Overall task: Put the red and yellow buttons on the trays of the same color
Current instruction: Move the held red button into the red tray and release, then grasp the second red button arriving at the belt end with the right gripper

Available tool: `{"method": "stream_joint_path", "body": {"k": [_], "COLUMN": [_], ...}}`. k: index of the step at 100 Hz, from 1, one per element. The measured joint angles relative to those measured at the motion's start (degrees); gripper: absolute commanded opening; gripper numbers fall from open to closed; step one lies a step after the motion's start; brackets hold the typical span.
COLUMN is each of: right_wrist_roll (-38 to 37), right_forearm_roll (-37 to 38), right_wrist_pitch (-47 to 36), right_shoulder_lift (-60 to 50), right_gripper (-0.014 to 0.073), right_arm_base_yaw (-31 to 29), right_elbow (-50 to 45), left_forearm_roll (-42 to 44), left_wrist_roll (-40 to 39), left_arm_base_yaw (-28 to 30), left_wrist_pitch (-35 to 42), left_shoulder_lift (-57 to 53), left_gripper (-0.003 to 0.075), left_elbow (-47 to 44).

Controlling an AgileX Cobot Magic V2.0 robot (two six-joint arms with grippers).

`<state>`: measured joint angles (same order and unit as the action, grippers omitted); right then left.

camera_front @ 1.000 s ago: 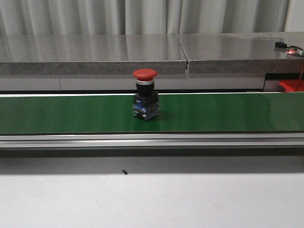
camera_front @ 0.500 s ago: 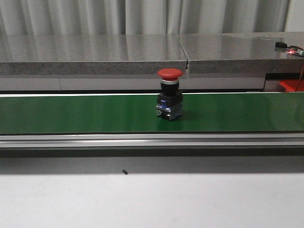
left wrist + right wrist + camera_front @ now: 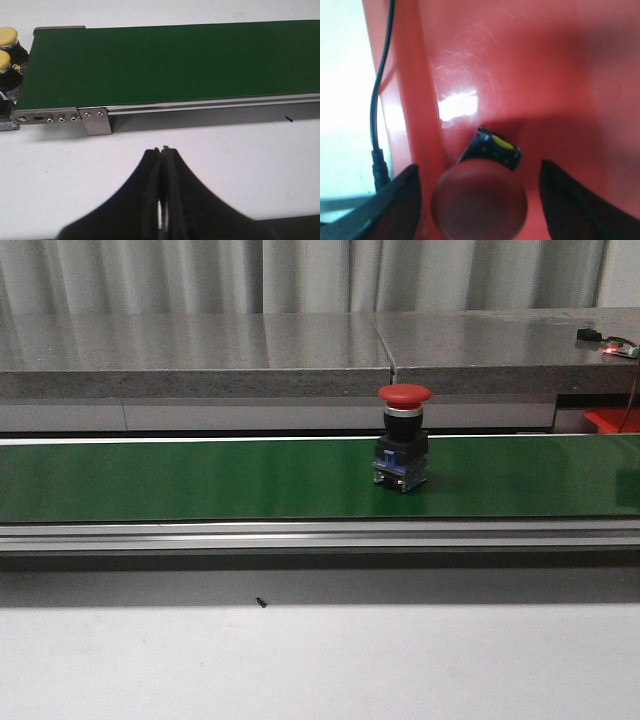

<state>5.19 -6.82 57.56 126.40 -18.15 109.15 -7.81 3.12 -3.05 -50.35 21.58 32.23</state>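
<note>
A red button lying in the red tray, another upright on the belt.

In the right wrist view the right gripper (image 3: pixel 479 200) jaws are spread wide around a red button (image 3: pixel 479 204) lying tilted inside the red tray (image 3: pixel 545 75); the left gripper (image 3: pixel 162 190) jaws are clenched together over the bench (image 3: pixel 210 150). Only the front view shows a second red button (image 3: pixel 402 451) standing cap-up on the green belt (image 3: pixel 180 480), right of centre. Two yellow buttons (image 3: pixel 7 47) are seen only in the left wrist view, at the belt's end.

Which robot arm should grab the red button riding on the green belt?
Probably the right arm. The red mushroom-head button sits right of the middle of the green conveyor belt, and the right gripper hangs open over the red plastic tray. The left gripper is shut, near the belt's other end.
</note>
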Motion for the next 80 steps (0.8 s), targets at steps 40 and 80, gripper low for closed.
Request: {"method": "stream_joint_path", "body": {"k": [40, 80], "right_wrist_roll": [0.1, 1.7], "right_forearm_roll": [-1.1, -1.8], "right_wrist_pitch": [0.3, -2.2], "right_shoulder_lift": [-12.5, -30.6], "right_gripper": [0.0465, 0.0465], "right_arm_base_yaw": [0.5, 5.8], "right_elbow": [-7.8, -25.7], "left_forearm_roll": [0.0, 0.0], "left_wrist_roll": [0.0, 0.0], "left_arm_base_yaw": [0.0, 0.0], "left_wrist_pitch": [0.0, 0.0], "left_shoulder_lift": [0.0, 0.0], "left_gripper": [-0.002, -0.002], "left_elbow": [0.0, 0.0]}}
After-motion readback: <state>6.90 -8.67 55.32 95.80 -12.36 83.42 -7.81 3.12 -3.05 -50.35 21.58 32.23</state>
